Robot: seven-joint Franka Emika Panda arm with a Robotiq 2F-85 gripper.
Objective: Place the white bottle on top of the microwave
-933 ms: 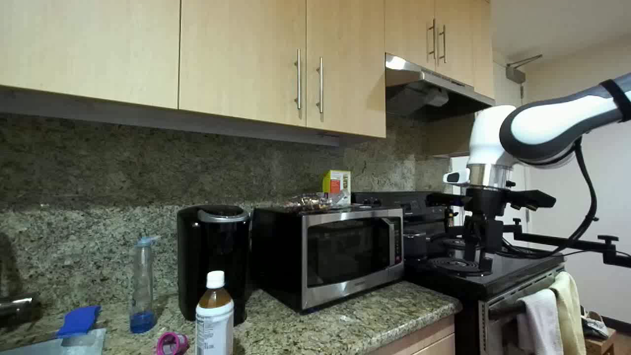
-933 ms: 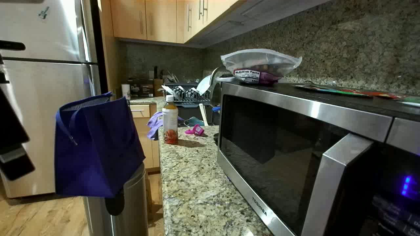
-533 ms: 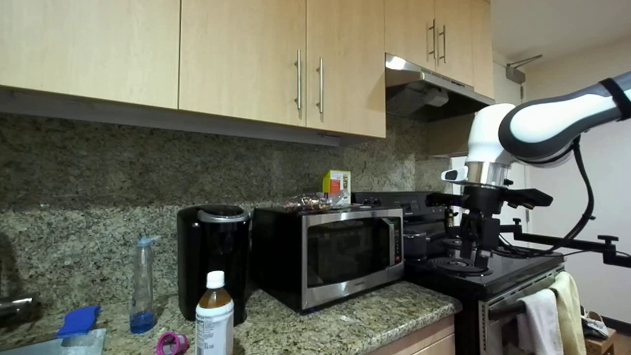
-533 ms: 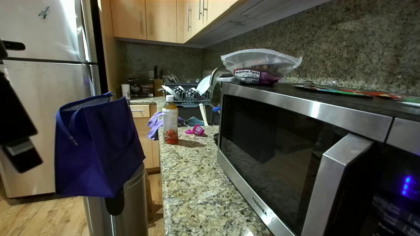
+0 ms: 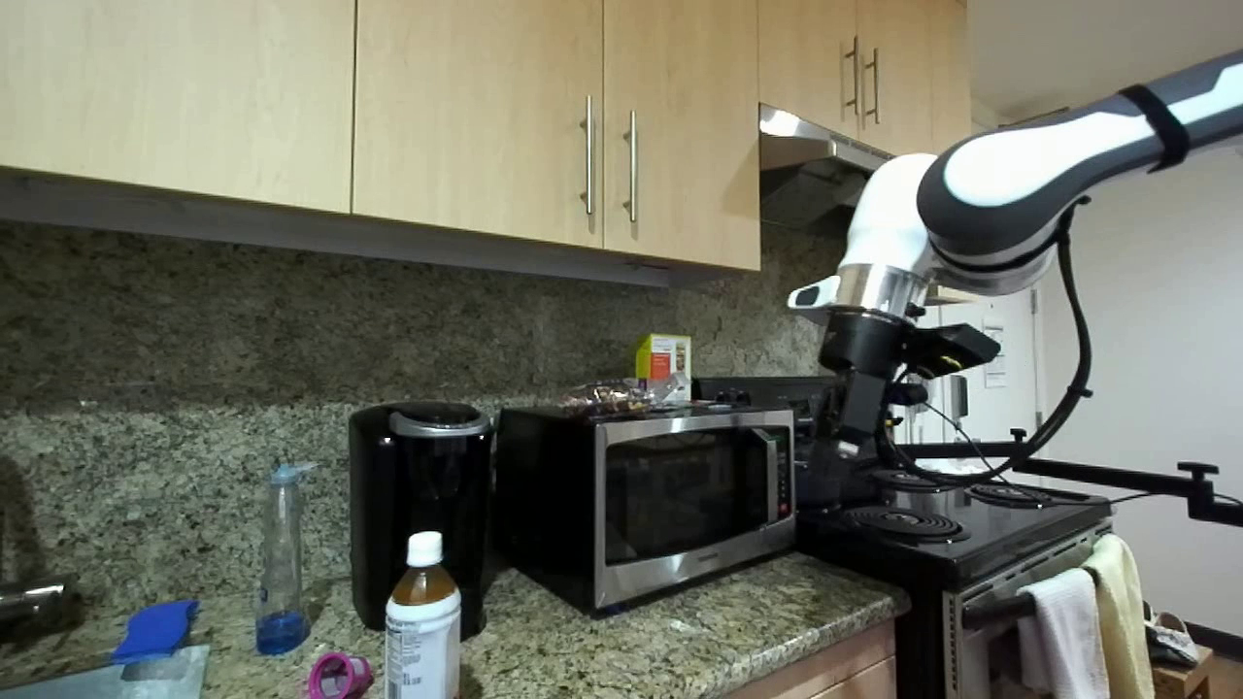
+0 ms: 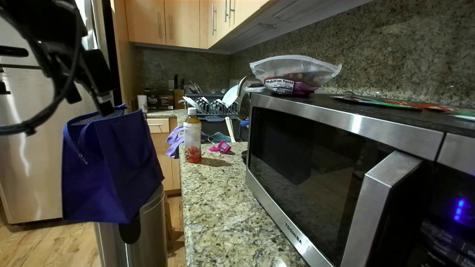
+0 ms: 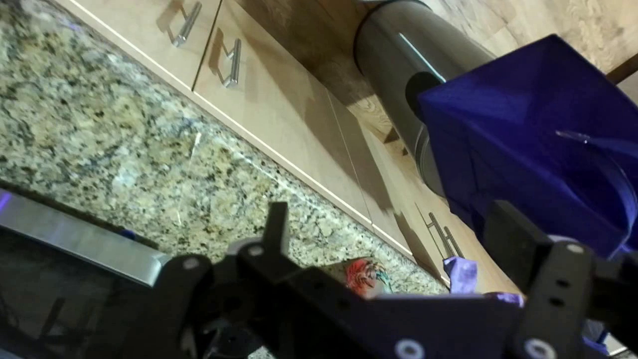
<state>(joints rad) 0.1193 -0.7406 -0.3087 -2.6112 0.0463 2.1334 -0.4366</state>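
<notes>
Wrist cam showed me the gripper (image 7: 389, 212) with fingers (image 7: 275, 227) spread wide, holding nothing. Only the red-and-green print of the white bottle (image 7: 366, 276) showed there, low in the gap between the fingers in frame, nearer the frame-left one; the gripper body masked the rest. Bottle was well apart from the fingertips, past them.

In both exterior views I had the bottle upright on the granite counter (image 5: 699, 636), white cap up, a pink cup (image 6: 224, 147) near it. In an exterior view it stood in front of the coffee maker (image 5: 418, 495); the gripper hung tilted over the stove (image 5: 1020, 529) in frame, with the microwave (image 5: 694, 495) between the two. In an exterior view the gripper was upper left, overlapping the top of the blue bag (image 6: 111, 174); couldn't tell if they touched. Bottle sat lower and to the right in that frame, near the counter's front edge.

Microwave top carried a zip bag (image 6: 293, 74) and flat packets (image 6: 382, 102).
</notes>
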